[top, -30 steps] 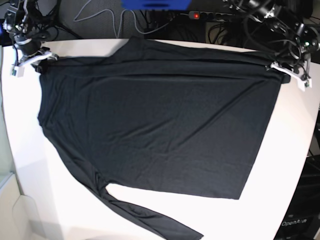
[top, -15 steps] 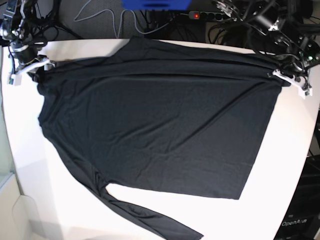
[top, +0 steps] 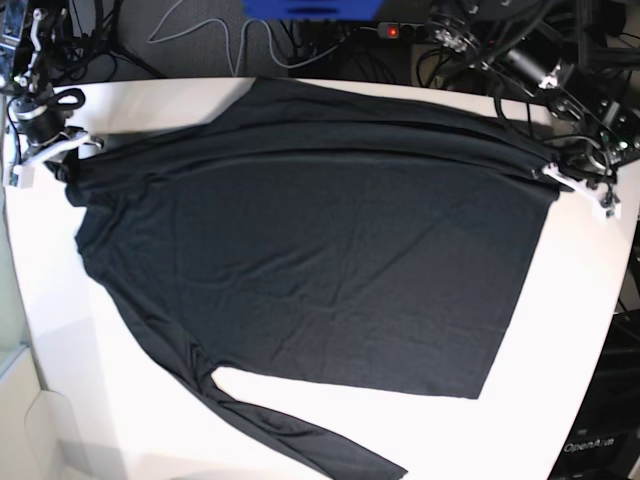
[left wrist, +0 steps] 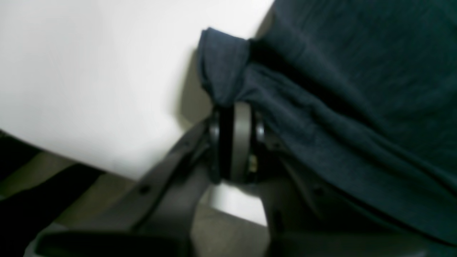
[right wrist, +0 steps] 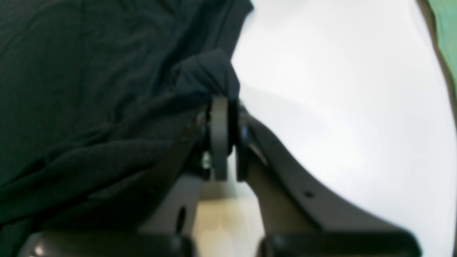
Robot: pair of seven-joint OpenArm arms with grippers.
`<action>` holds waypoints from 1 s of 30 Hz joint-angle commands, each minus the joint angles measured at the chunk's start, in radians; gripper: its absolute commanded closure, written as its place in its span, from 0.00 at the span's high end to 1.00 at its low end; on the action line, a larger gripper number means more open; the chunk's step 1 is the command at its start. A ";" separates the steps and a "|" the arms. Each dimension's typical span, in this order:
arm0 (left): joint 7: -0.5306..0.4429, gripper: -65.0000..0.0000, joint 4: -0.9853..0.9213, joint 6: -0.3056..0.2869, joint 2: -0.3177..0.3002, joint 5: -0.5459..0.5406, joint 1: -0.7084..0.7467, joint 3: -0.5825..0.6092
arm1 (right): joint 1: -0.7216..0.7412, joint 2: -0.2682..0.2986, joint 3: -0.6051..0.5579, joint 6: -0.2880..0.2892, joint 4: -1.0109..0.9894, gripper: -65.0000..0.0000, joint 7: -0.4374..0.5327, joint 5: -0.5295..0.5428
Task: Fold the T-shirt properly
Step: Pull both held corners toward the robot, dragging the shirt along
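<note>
In the left wrist view, the left gripper [left wrist: 235, 107] is pinching a bunched corner of the T-shirt [left wrist: 357, 89] between its closed fingers; a small tuft of dark fabric is sticking up past the fingertips, and the rest of the cloth is draping away to the right in soft folds; the white table [left wrist: 89, 71] is showing to the left, with its edge running along the lower left; the picture is blurred, so finer detail is not readable.

In the right wrist view, the right gripper [right wrist: 223, 101] is likewise clamping a gathered corner of the T-shirt [right wrist: 89, 71], its fingers closed on the cloth; a knob of fabric is poking above the tips; the garment is filling the left side, wrinkled and folded; the table [right wrist: 339, 107] is lying bare to the right.

In the base view, the T-shirt [top: 320, 260] is lying spread over the table [top: 580, 330], covering most of it; one sleeve is trailing toward the bottom edge; the right gripper [top: 45, 155] is gripping the far corner on this view's left, and the left gripper [top: 575, 185] is gripping the far corner on this view's right; the far edge between them is looking stretched, with long creases running across; cables [top: 200, 30] are lying behind the table.
</note>
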 commanded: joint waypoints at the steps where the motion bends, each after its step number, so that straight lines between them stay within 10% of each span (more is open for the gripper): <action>1: -0.011 0.03 0.014 0.002 -0.011 -0.007 -0.021 0.002 | 0.016 0.018 0.008 -0.001 0.016 0.01 0.030 0.009; 30: 0.140 0.03 0.092 0.002 -0.017 -0.016 -0.152 0.150 | 0.113 0.058 -0.001 -0.001 0.013 0.01 -0.029 0.008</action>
